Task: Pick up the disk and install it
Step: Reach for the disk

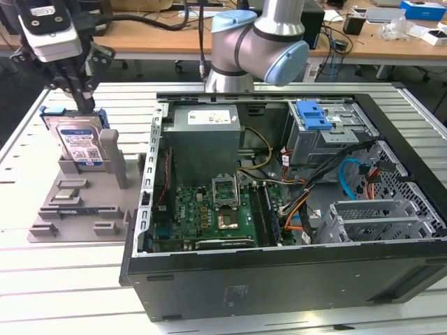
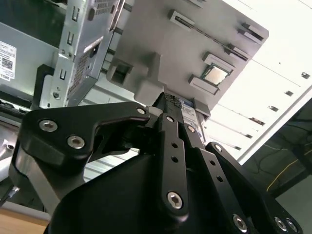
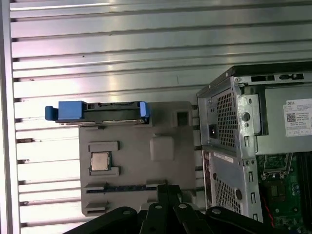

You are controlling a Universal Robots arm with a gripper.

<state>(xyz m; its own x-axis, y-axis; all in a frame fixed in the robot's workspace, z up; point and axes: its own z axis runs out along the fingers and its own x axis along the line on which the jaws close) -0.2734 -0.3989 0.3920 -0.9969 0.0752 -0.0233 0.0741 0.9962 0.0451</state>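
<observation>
Tool (image 1: 87,107) is seen with its fingers pressed together, just above the disk (image 1: 80,145). The disk is stood upright in the grey holder (image 1: 77,204), beside the computer case (image 1: 279,283) on the table (image 1: 49,286).

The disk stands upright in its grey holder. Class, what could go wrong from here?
The tool hangs close to the blue carrier edge of the disk; an off-centre descent might knock it askew in the holder. Loose cables beside the drive cage might snag the disk later.
</observation>
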